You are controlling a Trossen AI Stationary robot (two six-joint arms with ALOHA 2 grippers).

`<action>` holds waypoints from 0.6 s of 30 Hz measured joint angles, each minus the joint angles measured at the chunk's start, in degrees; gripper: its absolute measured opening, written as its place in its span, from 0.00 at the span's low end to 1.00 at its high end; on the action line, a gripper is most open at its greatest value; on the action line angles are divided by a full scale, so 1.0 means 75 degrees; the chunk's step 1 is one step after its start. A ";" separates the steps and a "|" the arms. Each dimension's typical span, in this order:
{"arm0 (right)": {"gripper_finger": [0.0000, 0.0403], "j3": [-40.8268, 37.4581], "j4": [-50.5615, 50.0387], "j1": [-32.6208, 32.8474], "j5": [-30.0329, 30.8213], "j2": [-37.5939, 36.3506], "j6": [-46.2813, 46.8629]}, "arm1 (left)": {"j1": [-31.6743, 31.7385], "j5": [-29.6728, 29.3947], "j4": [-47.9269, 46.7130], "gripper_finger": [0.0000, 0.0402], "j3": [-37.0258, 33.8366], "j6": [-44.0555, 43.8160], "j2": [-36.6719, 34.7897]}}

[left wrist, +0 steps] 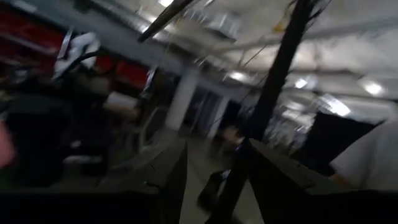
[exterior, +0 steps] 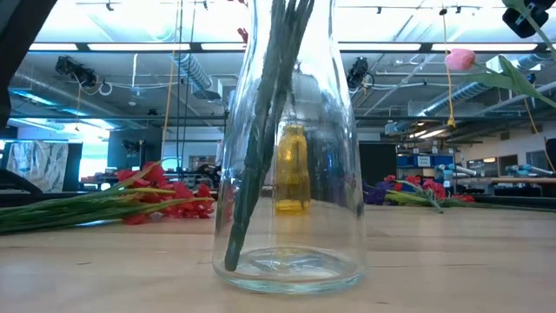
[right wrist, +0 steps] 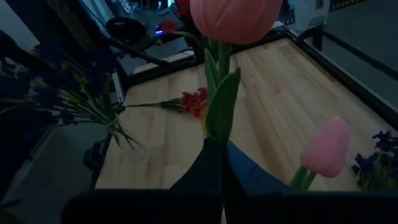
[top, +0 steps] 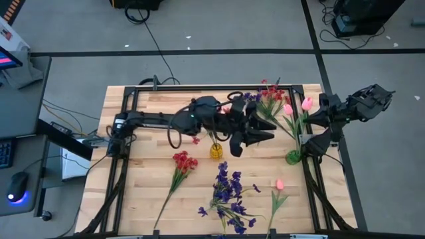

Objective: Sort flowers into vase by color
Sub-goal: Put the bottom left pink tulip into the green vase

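- The right claw (right wrist: 219,163) was pinched fully shut on the stem of a pink tulip (right wrist: 234,17). The bloom stood up ahead of its fingers, probably so the stem end could hang down and drop into a vase.
- The green vase (top: 293,157) stood just below and beside that claw, near the table's edge. It looked the likely home for the pink ones. A second tulip (top: 287,109) rose close by.
- The left claw (top: 260,135) was about half closed, over the middle of the table. A dark pole showed beyond its fingers, but they held nothing.
- The yellow vase (top: 216,151) sat just behind the left claw, under the arm.
- Farther from both claws, a red sprig (top: 184,161), purple sprigs (top: 228,189) and one more tulip (top: 279,184) lay flat, unsorted.
- A clear vase (exterior: 287,217) already held a few green stems.
- The table (top: 146,133) was pale wood planks in a black frame.
- Around it lay grey floor and cables; beyond was a lit workshop.
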 joint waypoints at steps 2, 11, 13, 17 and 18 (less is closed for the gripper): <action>0.00 0.0000 0.0000 0.0000 0.0075 0.0000 -0.0047 | 0.0003 -0.0146 -0.0713 0.42 0.0000 0.0196 -0.0163; 0.00 0.0000 -0.0070 0.0000 0.0030 0.0003 -0.0237 | -0.0046 -0.0250 -0.1468 0.42 -0.0003 0.0224 -0.0234; 0.00 -0.0003 -0.0221 0.0000 0.0030 0.0003 -0.0227 | -0.0056 -0.0284 -0.1639 0.42 -0.0003 0.0224 -0.0234; 0.00 -0.0005 -0.0316 0.0000 0.0022 0.0003 -0.0227 | -0.0053 -0.0316 -0.1790 0.42 -0.0003 0.0227 -0.0234; 0.00 -0.0018 -0.0312 0.0000 0.0008 0.0003 -0.0233 | -0.0053 -0.0334 -0.1832 0.42 -0.0003 0.0230 -0.0234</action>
